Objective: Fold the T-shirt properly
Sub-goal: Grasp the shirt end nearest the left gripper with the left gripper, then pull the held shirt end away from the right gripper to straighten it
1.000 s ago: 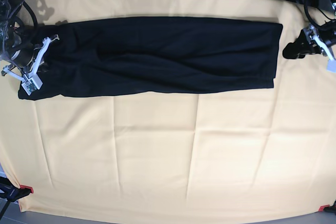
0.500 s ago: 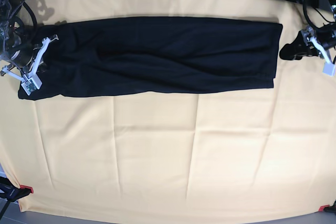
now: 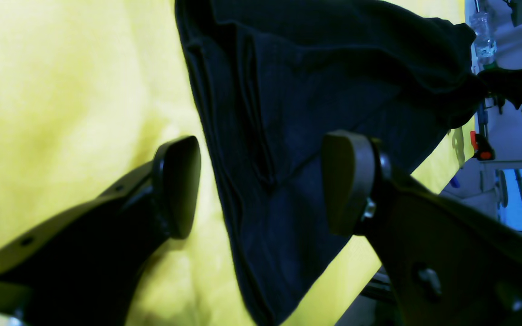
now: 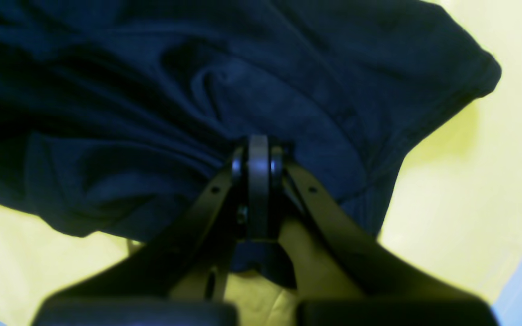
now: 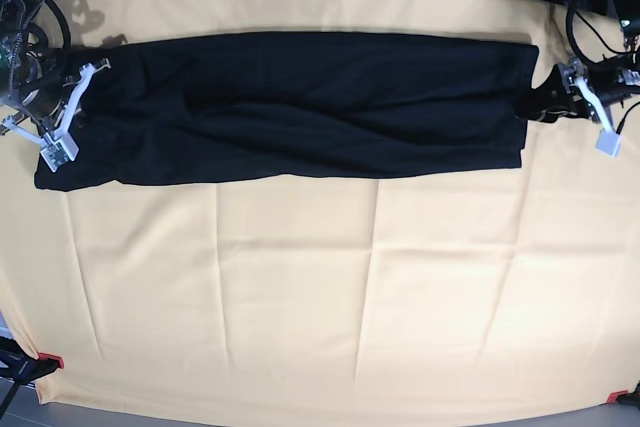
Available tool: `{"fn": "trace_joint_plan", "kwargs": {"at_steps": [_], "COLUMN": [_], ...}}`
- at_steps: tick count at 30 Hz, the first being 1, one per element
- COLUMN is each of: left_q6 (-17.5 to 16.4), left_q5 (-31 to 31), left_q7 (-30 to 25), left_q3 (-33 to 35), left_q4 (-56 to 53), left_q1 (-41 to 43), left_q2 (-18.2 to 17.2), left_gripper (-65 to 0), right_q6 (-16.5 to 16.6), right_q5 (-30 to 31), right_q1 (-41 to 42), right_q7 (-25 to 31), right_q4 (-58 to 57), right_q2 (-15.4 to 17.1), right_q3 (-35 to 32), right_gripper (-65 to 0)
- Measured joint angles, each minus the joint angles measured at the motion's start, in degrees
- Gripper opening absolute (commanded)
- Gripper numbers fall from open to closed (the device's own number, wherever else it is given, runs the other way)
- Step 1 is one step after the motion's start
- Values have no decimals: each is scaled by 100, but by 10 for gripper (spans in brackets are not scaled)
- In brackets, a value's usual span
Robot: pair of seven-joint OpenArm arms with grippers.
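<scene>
Lying across the far half of the yellow-covered counter [image 5: 300,287] was the T-shirt [image 5: 300,107], already folded into a long black strip running side to side, a bit rumpled through the middle. The right tool [image 4: 258,156] had its pads pressed together, pinching a bunch of fabric at that end of the strip, with creases pulling toward the grip. The left tool [image 3: 261,181] sat at the opposite end with its fingers [image 3: 177,185] spread wide, the shirt's edge between them; whether either pad touched cloth was hard to say from that angle.
</scene>
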Motion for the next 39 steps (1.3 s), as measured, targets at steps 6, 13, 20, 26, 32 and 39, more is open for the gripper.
{"fn": "trace_joint_plan", "kwargs": {"at_steps": [6, 13, 20, 26, 32, 39], "left_q6": [9, 9, -11, -11, -13, -101], "left_q5": [24, 31, -103, -114, -136, 398], "left_q7": [-9, -125, -310, -323, -348, -188], "left_q3": [0, 339, 1040, 1071, 1078, 1108], "left_q4": [4, 9, 31, 81, 164, 166], "left_q1": [0, -13, -79, -76, -81, -273], "left_q2": [0, -52, -66, 0, 326, 431], "left_gripper": [-215, -216, -216, -215, -216, -566], "right_q6": [-31, -28, -28, -28, -28, -28], "right_q5": [-2, -2, -2, -4, -4, 0], "right_q1": [0, 2, 0, 0, 0, 2], "right_q7": [0, 2, 2, 0, 0, 0], "right_q4": [0, 0, 0, 0, 0, 0], "right_q2": [2, 2, 2, 2, 2, 2], "right_q3": [26, 26, 26, 26, 26, 26], "right_gripper": [-650, -650, -650, -650, -650, -650]}}
